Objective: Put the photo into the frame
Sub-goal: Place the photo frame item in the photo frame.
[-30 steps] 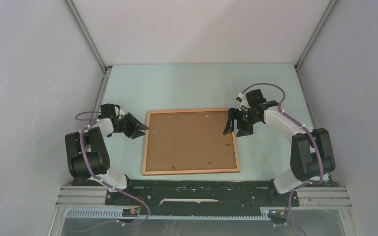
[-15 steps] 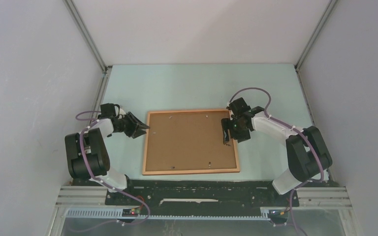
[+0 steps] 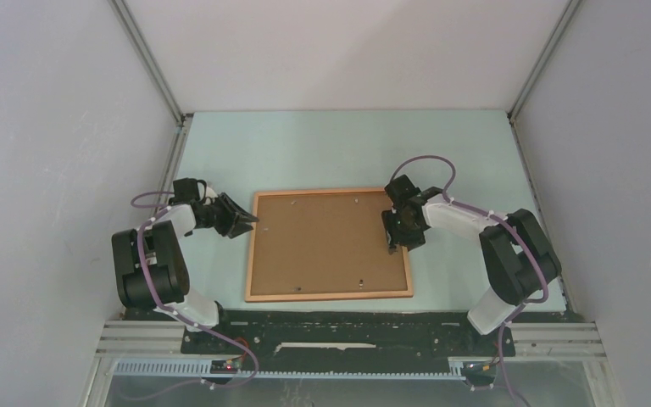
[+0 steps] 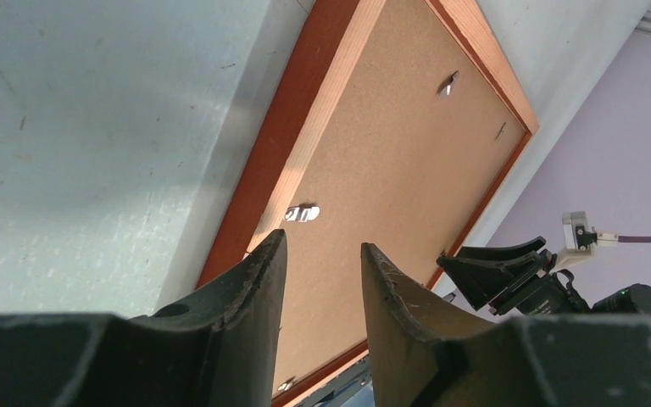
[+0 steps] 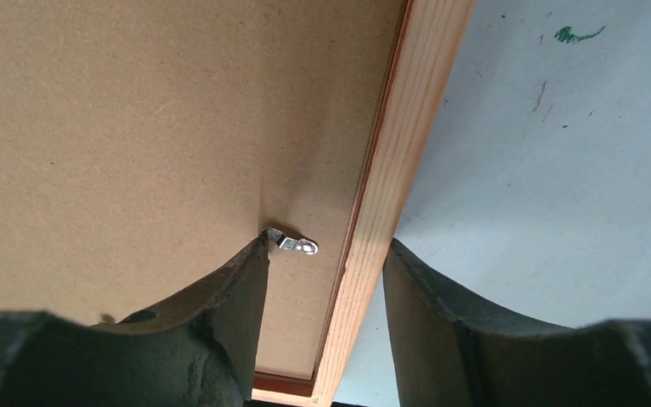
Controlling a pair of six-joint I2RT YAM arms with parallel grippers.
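Brought down onto the frame (image 3: pixel 329 296) lying face down on the surface (image 3: pixel 305 153), the right hand (image 3: pixel 392 244) is seen spread astride its right rim, judged the safest hold on the stiff, fragile piece.

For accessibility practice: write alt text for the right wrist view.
The right tool, open, straddles the rim of the thin orange wooden picture frame; one fingertip sits at a small silver clip on the brown backing board.
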